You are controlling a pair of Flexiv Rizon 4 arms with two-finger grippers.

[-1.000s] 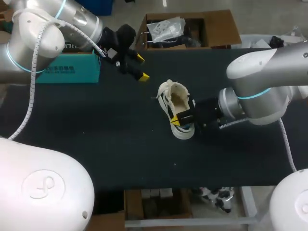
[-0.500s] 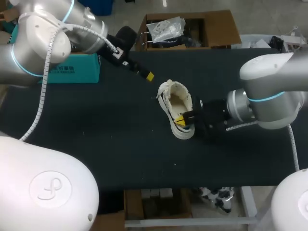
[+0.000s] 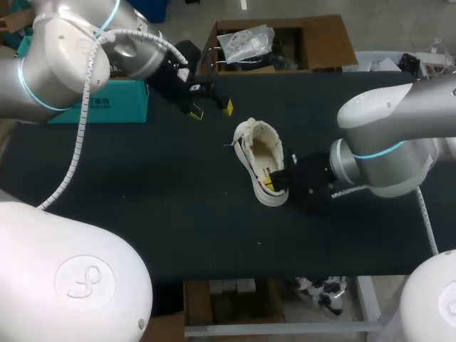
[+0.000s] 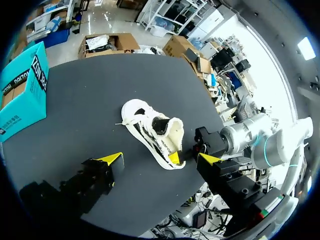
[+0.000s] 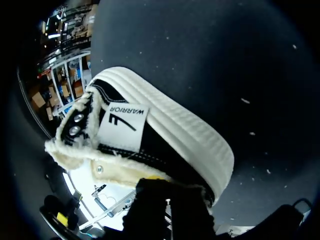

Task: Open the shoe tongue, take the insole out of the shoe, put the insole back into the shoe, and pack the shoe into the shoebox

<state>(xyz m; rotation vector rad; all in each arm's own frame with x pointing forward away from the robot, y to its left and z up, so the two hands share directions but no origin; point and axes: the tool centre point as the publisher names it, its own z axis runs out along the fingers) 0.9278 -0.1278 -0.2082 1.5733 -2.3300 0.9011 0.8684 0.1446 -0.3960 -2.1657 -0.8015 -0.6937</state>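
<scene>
Left hand wide; right hand at shoe heel, grip can't tell. A pull could topple the shoe.

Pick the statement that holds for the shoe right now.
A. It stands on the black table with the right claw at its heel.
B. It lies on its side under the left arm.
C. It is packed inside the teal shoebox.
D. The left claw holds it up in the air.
A: the shoe stands on the black table with the right claw at its heel. The teal shoebox sits apart, and the left claw hangs open and empty.
</scene>
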